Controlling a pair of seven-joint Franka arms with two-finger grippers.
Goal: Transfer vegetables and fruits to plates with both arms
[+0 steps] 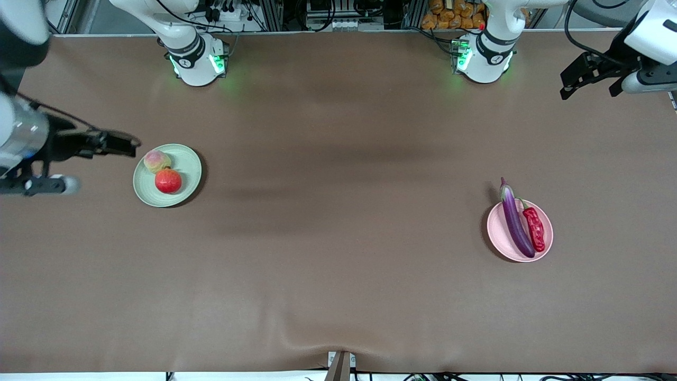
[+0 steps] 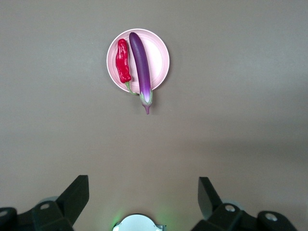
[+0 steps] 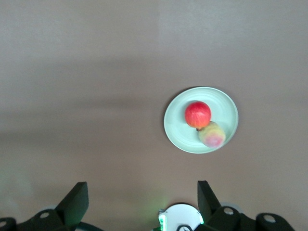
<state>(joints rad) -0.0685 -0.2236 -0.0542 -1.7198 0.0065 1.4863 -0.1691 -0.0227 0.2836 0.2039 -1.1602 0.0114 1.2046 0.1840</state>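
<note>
The purple eggplant [image 1: 515, 222] and the red chili pepper [image 1: 534, 227] lie side by side on the pale pink plate [image 1: 497, 233] toward the left arm's end of the table. The eggplant's stem end hangs over the rim. The peach [image 1: 157, 161] and the pomegranate [image 1: 168, 181] sit touching on the pale green plate [image 1: 188, 159] toward the right arm's end. My left gripper [image 1: 589, 92] is open and empty, high over the table's end. My right gripper [image 1: 124, 145] is open and empty, up beside the green plate. The left wrist view shows my left gripper [image 2: 143, 185], eggplant [image 2: 140, 62], chili [image 2: 122, 60] and pink plate [image 2: 159, 57]. The right wrist view shows my right gripper [image 3: 142, 188], pomegranate [image 3: 198, 114], peach [image 3: 212, 134] and green plate [image 3: 178, 130].
A brown cloth covers the table [image 1: 338, 185]. The right arm's base [image 1: 198, 63] and the left arm's base [image 1: 484, 58] stand along the edge farthest from the front camera, with green lights on. The cloth is wrinkled at the near edge [image 1: 338, 344].
</note>
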